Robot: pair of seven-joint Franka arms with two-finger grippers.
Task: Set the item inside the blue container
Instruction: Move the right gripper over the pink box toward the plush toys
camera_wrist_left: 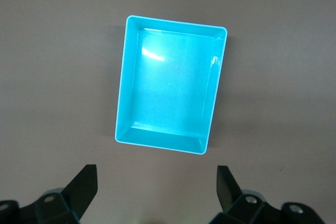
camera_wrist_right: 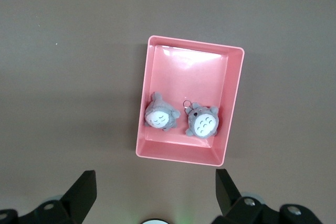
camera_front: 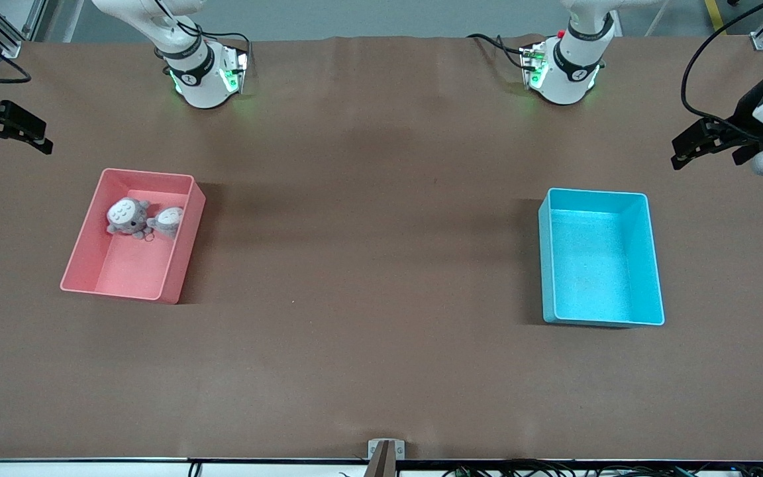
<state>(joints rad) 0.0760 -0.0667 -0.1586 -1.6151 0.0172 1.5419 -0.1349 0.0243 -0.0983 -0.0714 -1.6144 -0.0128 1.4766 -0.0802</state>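
The table (camera_front: 381, 371) was covered in brown material, and the strip of it nearest the front camera carried nothing but a small metal bracket (camera_front: 386, 449) at the edge. Farther in, two rectangular bins sat well apart. The blue container (camera_front: 653, 265), a light cyan bin with smooth straight walls, lay toward the left arm's end of the table, and its floor was bare. The pink bin (camera_front: 183, 252), of the same shape, lay toward the right arm's end and was turned slightly askew. Two grey plush toys with pale bellies lay in it, in the part farther from the front camera: the larger plush (camera_front: 127, 217) and the smaller plush (camera_front: 167, 221) just beside each other, seemingly touching; a small ring showed between them in the right wrist view.

The left gripper (camera_front: 689, 144) hung in the air at the left arm's end of the table, its wrist camera looking down on the blue container; its fingers (camera_wrist_left: 84, 184) stood wide apart and held nothing. The right gripper (camera_front: 20, 129) hung at the right arm's end, its camera looking down on the pink bin; its fingers (camera_wrist_right: 85, 188) were likewise spread and empty. The two arm bases stood along the table's farthest edge.
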